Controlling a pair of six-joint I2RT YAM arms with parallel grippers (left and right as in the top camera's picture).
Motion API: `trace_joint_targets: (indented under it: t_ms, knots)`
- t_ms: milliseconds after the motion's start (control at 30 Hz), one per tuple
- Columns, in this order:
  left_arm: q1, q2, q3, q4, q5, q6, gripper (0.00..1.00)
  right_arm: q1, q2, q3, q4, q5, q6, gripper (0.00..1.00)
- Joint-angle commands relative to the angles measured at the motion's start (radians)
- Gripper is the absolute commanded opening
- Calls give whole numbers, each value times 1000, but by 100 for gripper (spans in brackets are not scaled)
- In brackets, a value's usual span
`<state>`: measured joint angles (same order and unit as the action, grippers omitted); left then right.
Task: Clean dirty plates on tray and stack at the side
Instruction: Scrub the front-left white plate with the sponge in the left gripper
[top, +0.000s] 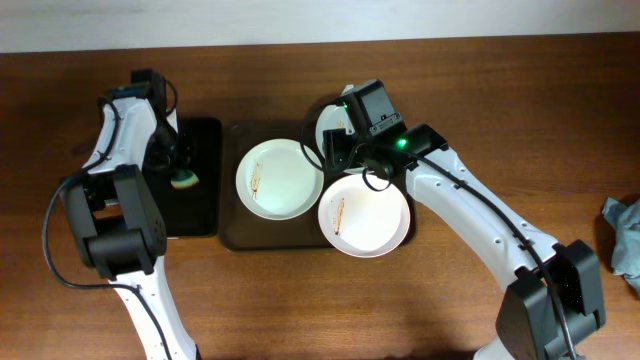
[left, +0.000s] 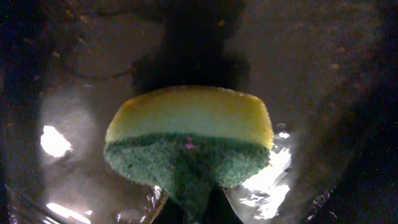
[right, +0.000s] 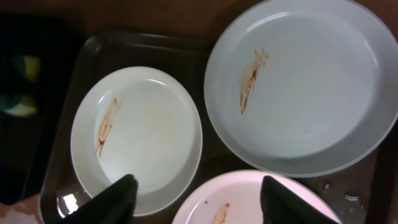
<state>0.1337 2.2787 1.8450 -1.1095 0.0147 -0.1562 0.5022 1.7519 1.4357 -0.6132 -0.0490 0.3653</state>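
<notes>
Pinches a yellow-and-green scouring sponge (left: 189, 137) in the left fingers (top: 182, 170), drawn in tight on its green face so that the pad bunches to a point at the bottom of the left wrist view. Holds it over a small glossy black tray (top: 195, 215), wet and glinting; cannot tell whether sponge and black tray touch.

Spreads the right fingers (right: 199, 199) wide over the large brown translucent rectangular tray (top: 232, 235), gripping nothing. Shows one black fingertip (right: 118, 196) above the near rim of a white round plate (right: 137, 137) and the other above a second white plate (right: 249, 202), with no contact visible at either.

Sees all three plates on the brown tray, itself flat on the brown wooden table (top: 480, 80) just beside the black tray. Finds the white round plate at the tray's left, the second white plate at the front right with its edge reaching past the tray's front rim, and a pale mint plate (right: 305, 87) at the back, largely hidden under the right arm in the overhead view. Notes a thin orange-brown smear left of centre on each. Spots a crumpled grey-blue cloth (top: 625, 240) at the table's right edge, well apart from both trays.
</notes>
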Motion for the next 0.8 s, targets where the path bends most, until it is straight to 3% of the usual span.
trace_joint_targets:
  t_ms: [0,33,100,200,333,767]
  knots:
    - [-3,-2,207,-105,52,76,1,2,24,12,29,5,42,37]
    - [-3,-2,269,-153,102,129,1,2,37,12,43,-2,45,30]
    - [-3,-2,372,-243,184,199,1,2,74,12,72,-53,45,28]
    - [-3,-2,481,-354,318,322,1,2,167,12,88,-147,71,30]
    - [-3,-2,482,-370,339,380,1,2,235,12,92,-198,98,38]
    - [-12,-1,482,-279,367,383,1,26,381,12,155,-183,184,40]
